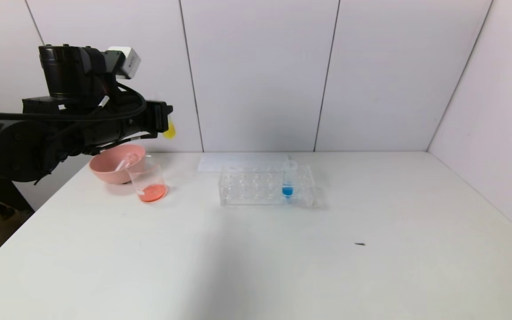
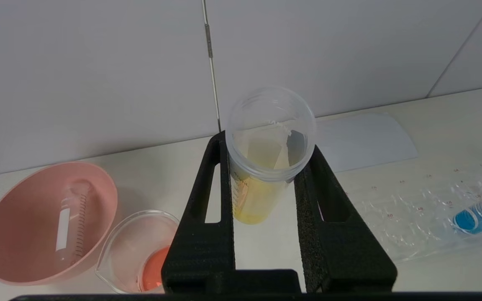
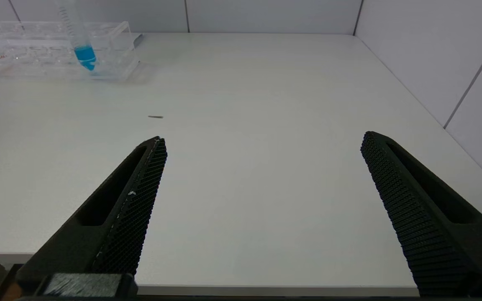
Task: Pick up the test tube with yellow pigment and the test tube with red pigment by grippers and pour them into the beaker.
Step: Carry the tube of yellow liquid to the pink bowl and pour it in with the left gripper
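From the head, the left gripper (image 1: 162, 118) holds the yellow tube (image 1: 170, 129) high above the beaker (image 1: 148, 183) near the bench's far left corner, for pouring. Its wrist shows jaws clamped on the tube. The right gripper (image 3: 262, 209) idles, jaws apart.

Clear plastic, matt black grips, smooth white top

The left gripper (image 2: 266, 184) has rough-textured matt black fingers (image 2: 207, 217); the yellow tube (image 2: 266, 167), beaker (image 2: 128, 246) and rack (image 1: 256, 186) look clear and glossy; the pink bowl (image 2: 23, 200) smooth; the table (image 1: 282, 258) matt.
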